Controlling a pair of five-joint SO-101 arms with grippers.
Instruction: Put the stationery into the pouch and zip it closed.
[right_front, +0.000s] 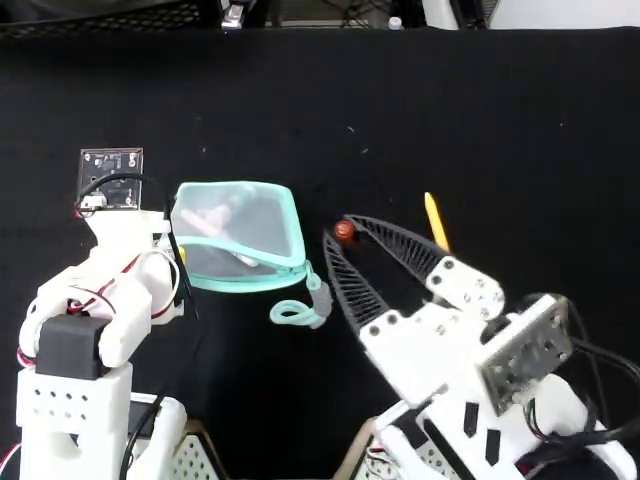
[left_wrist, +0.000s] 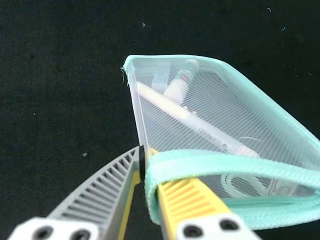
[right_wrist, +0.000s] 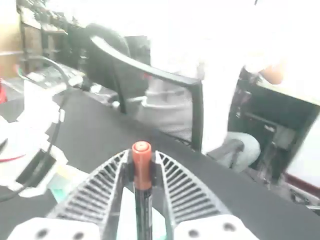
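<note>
A clear mesh pouch (right_front: 240, 232) with mint-green trim lies left of the table's middle. Pens (left_wrist: 192, 117) show through its side. My left gripper (right_front: 178, 262) is shut on the pouch's left edge, and in the left wrist view (left_wrist: 145, 161) its grey and yellow fingers pinch the green trim (left_wrist: 210, 162). The looped zip pull (right_front: 297, 312) hangs at the pouch's right corner. My right gripper (right_front: 338, 233) hovers just right of the pouch, shut on an orange-capped pen (right_front: 344, 232). The pen (right_wrist: 142, 165) stands upright between the black fingers. A yellow pen (right_front: 436, 221) lies on the table beyond the right gripper.
A small square board (right_front: 110, 178) sits at the left, behind the left arm. The black tabletop (right_front: 400, 110) stretches open toward the back edge. A chair (right_wrist: 150, 75) and a seated person show in the room behind.
</note>
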